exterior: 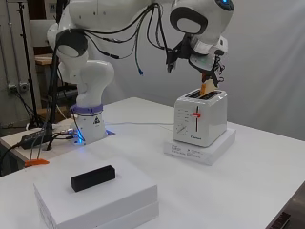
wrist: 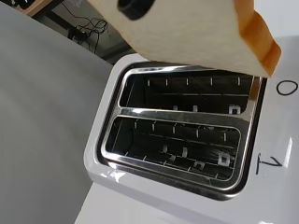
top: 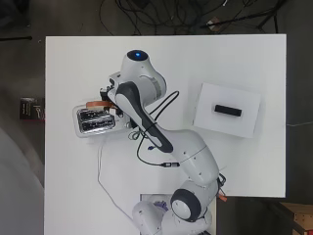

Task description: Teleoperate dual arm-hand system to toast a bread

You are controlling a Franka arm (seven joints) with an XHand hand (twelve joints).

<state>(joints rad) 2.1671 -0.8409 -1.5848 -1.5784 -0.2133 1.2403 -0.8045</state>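
Hand pinches bread slice just above white toaster, slice's lower edge at slot mouth. Insertion step under way. Next move likely calls for squaring slice with slot, lowering, releasing.

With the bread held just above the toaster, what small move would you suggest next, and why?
Probably a short, straight lowering of the bread slice into a slot. The side view shows the robot hand holding the slice with its lower edge at the top of the toaster. In the wrist view both slots are empty, and the slice hangs over the toaster's edge by one slot, so a slight alignment may be needed.
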